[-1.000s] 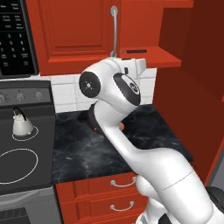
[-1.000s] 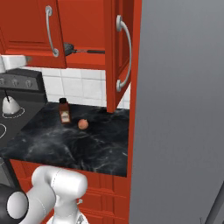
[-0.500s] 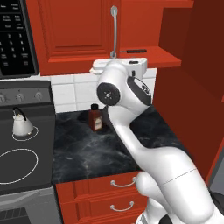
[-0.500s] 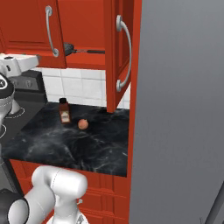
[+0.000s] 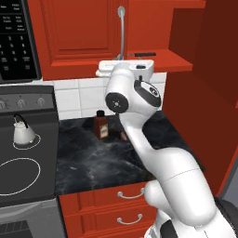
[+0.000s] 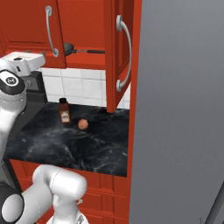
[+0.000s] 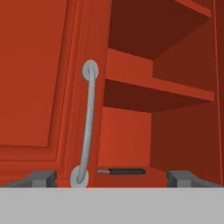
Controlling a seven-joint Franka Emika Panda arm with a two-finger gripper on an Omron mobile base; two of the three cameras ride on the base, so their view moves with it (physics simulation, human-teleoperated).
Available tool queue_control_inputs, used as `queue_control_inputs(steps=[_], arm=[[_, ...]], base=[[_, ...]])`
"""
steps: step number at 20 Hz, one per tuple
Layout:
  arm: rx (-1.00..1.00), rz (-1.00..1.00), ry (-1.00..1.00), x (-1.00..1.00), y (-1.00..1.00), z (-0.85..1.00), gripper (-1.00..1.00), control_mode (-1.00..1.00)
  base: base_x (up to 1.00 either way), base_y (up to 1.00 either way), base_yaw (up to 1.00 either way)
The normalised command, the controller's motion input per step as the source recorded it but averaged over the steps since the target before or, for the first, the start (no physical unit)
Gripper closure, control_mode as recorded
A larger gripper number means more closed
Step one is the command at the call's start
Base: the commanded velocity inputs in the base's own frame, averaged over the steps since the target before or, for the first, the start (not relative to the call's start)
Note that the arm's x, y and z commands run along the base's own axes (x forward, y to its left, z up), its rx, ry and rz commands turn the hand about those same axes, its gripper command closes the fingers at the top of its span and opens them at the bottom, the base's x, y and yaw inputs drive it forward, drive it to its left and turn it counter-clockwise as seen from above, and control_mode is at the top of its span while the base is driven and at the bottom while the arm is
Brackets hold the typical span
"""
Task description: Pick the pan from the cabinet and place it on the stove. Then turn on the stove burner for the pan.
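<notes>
Arm raised high, wrist level — claw (image 7: 111, 177) open wide, empty.

Pan (image 6: 69, 47) on cabinet (image 6: 83, 35) bottom shelf; bottle (image 5: 101, 125) on counter (image 5: 116, 158) below.

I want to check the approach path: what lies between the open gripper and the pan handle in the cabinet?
In the hand view, nothing lies between the open gripper and the pan handle on the cabinet floor. The closed door's silver bar handle stands left of that path.

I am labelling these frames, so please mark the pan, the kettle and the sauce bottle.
pan (image 6: 69, 47): right base view, its dark bowl on the cabinet's bottom shelf.
kettle (image 5: 23, 134): left base view, its white body on the stove.
sauce bottle (image 5: 101, 127): left base view, its label.
</notes>
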Motion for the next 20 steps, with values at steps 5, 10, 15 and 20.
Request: queue_control_inputs(steps=[5, 10, 15, 20], arm=[[0.0, 0.06, -0.11, 0.4, 0.0, 0.0, -1.0, -1.0], [0.0, 0.07, -0.08, 0.41, 0.0, 0.0, -1.0, -1.0], [0.0, 0.06, -0.04, 0.39, 0.02, 0.01, -1.0, -1.0], [0.0, 0.06, -0.02, 0.39, 0.05, 0.0, -1.0, -1.0]], base=[[0.0, 0.0, 0.0], [0.0, 0.0, 0.0], [0.0, 0.0, 0.0], [0.0, 0.0, 0.0]])
